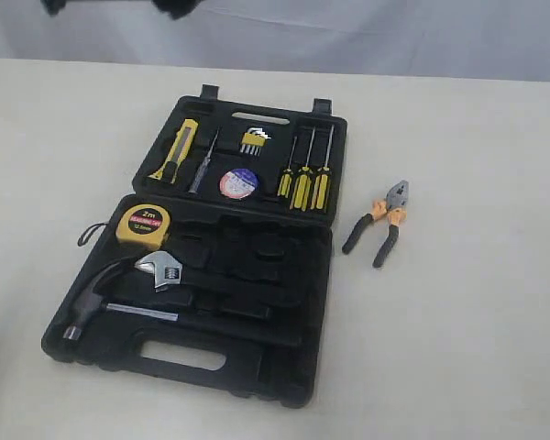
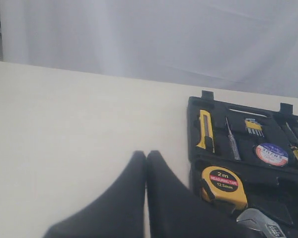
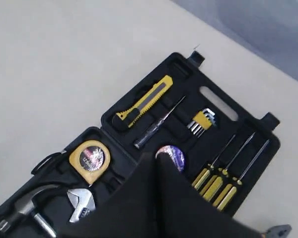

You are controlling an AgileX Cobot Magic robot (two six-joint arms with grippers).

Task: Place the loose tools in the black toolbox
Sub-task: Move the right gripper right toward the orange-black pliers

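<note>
The black toolbox (image 1: 284,362) lies open in the middle of the table. In its far half sit the yellow-and-black utility knife (image 1: 176,149) and the black tape roll (image 1: 238,183). The yellow tape measure (image 1: 144,225) sits in the near half. The orange-and-black pliers (image 1: 380,225) lie loose on the table to the right of the case. My left gripper (image 2: 146,154) is shut and empty, over bare table to the left of the case, with the tape measure (image 2: 222,186) beside it. My right gripper (image 3: 155,156) is shut and empty, above the case, with the tape roll (image 3: 173,156) just past its tips.
Three yellow-handled screwdrivers (image 1: 304,186), hex keys (image 1: 252,140) and a thin tester (image 1: 202,165) fill the far half. A hammer (image 1: 96,298) and an adjustable wrench (image 1: 162,268) lie in the near half. Dark arm parts (image 1: 174,7) show at the top edge.
</note>
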